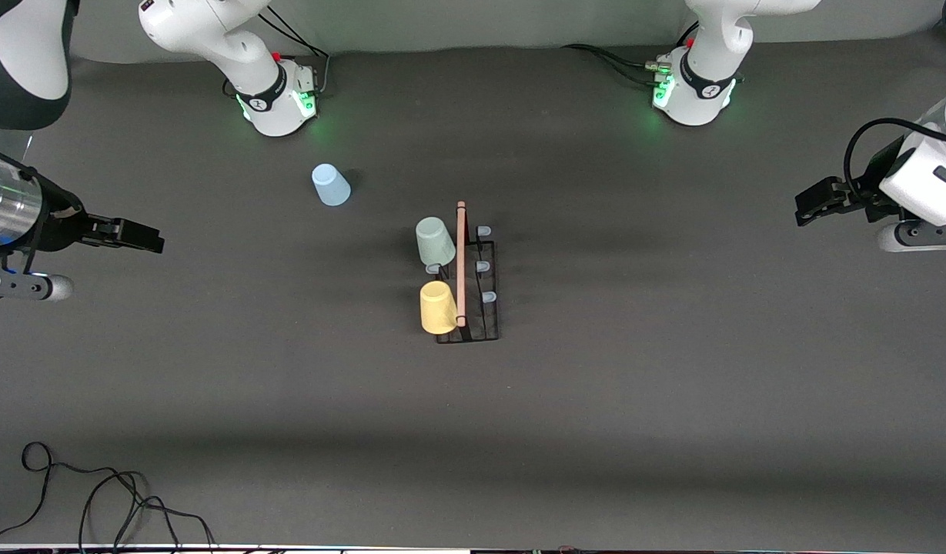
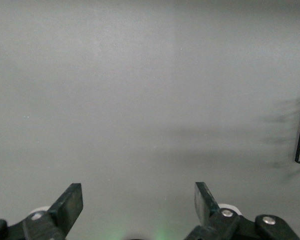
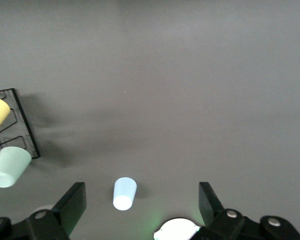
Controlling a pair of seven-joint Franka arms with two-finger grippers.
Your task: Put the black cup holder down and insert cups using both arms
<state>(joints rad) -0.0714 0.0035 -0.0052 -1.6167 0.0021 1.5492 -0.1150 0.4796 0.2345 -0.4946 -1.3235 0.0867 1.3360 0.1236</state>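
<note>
A dark grey table [image 1: 673, 400] fills the scene, with two white robot arms based along its 12 o'clock edge in the front view.

The right arm's gripper [image 1: 145, 237] hangs at 9 o'clock over its own end of the table, fingers spread wide and holding nothing. The left arm's gripper [image 1: 807, 206] hangs at 3 o'clock over the other end, likewise wide open and empty. Only the left appears to be waiting; the right is moving.

At the table's centre stands the black cup holder [image 1: 476, 304], its pale wooden handle [image 1: 461, 261] running from 12 to 6 o'clock. A green cup [image 1: 435, 241] and a yellow cup [image 1: 437, 307] sit upended on prongs along the side facing the right arm's end, the yellow one nearer the front camera. The three blue-capped prongs [image 1: 484, 265] on the other side are bare.

A light blue cup [image 1: 330, 185] stands upside down on the table at about 10 o'clock from the holder, well apart from it.

The holder seems placed and two cups seated, so the blue cup is likely the step in hand. The right gripper is closer; it would need to grasp the cup's wall and seat it on a free prong.

Bare table surrounds the cup and holder. A loose cable [image 1: 95, 500] lies near the 7 o'clock corner, well clear.
</note>
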